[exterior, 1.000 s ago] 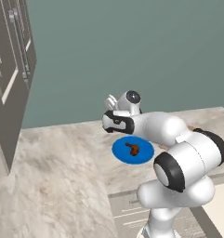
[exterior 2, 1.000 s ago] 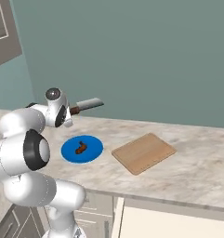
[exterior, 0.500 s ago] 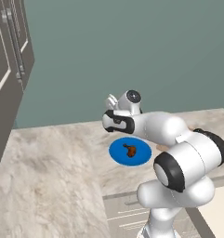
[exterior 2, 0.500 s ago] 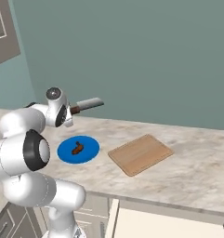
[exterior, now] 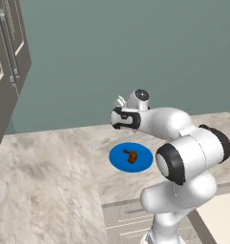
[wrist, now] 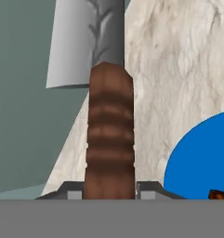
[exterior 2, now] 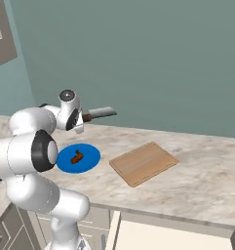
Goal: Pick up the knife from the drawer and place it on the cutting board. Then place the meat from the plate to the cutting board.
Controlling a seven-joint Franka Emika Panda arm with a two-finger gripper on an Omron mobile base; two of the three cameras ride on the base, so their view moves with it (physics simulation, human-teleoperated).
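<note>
Everything in both base views has slid since a second ago: the plate and board sit further left in the pictures and the wall cupboard has drifted off to the edge, so the base is driving and carrying the cameras along, while the arm keeps the same raised pose.

At the centre of it, the tool [exterior 2: 84,118] is clamped shut on the knife [exterior 2: 98,114], its two tips pinching the butt of the brown handle, as the hand view shows with the ribbed handle running straight up to 12 o'clock and the pale blade beyond it. In the right base view the knife sticks out level toward 3 o'clock, held well above the worktop [exterior 2: 202,166].

Just below the tool, at about 6 o'clock, lies the blue plate [exterior 2: 89,160] with the meat [exterior 2: 77,156] on it, untouched. The cutting board [exterior 2: 144,163] lies bare on the worktop at roughly 4 o'clock from the tool, near the plate but apart from it.

By my reading the knife has been fetched out of the drawer, so the first pick is done. Left to do: carry the knife over the board and set it down, then lift the meat off the plate and put it on the board too.
</note>
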